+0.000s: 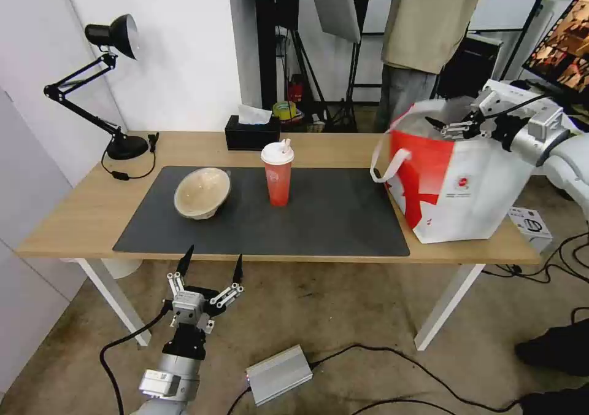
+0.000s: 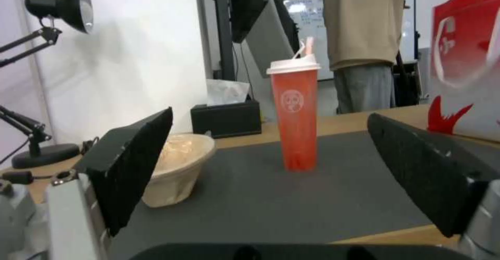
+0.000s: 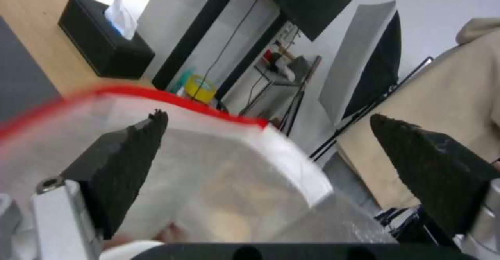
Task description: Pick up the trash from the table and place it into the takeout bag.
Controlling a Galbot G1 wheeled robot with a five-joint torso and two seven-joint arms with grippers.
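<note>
The right gripper hangs spread and empty over the bag; its wrist view reveals foil lining. The left gripper, also spread, waits in front of the table edge, facing bowl and cup on the mat.

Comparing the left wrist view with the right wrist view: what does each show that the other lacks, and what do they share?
Left wrist alone: the red cup upright on the dark mat, the beige bowl beside it, the lamp, and the open left pincer before the table edge.

Right wrist alone: the bag's foil lining seen from above, between the open right pincer's fingers.

Both: the black tissue box, the bag, the wooden table.
</note>
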